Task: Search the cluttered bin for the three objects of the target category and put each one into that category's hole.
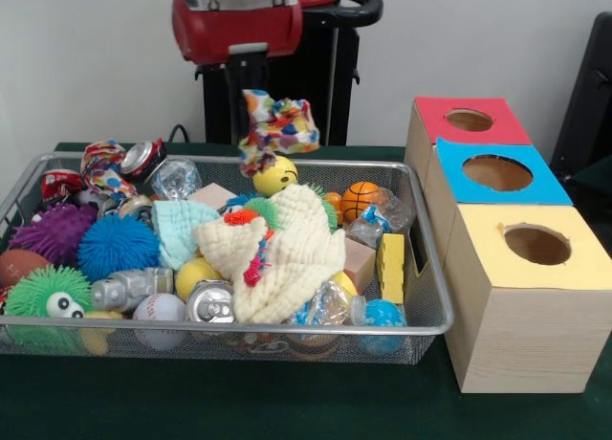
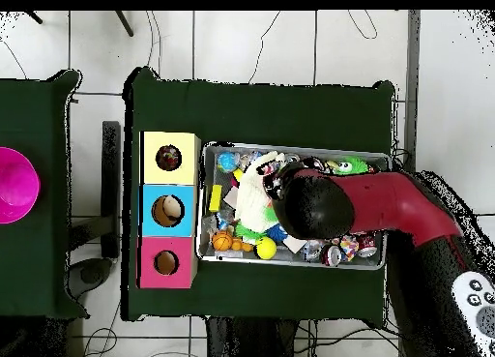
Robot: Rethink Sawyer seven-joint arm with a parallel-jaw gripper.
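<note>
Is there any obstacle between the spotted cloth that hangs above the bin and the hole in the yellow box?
Nothing visible stands between them. The spotted cloth hangs above the bin, higher than its clutter, and the hole in the yellow-topped box is open.

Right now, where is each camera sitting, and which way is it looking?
Front view: sits across the table, facing the robot; it sees the bin, the three boxes and the red arm coming down, with a spotted cloth hanging under it.
Overhead view: sits above the table, looking straight down; the arm reaches over the bin from the right.
Both show the bin, the arm and the yellow-topped box.
</note>
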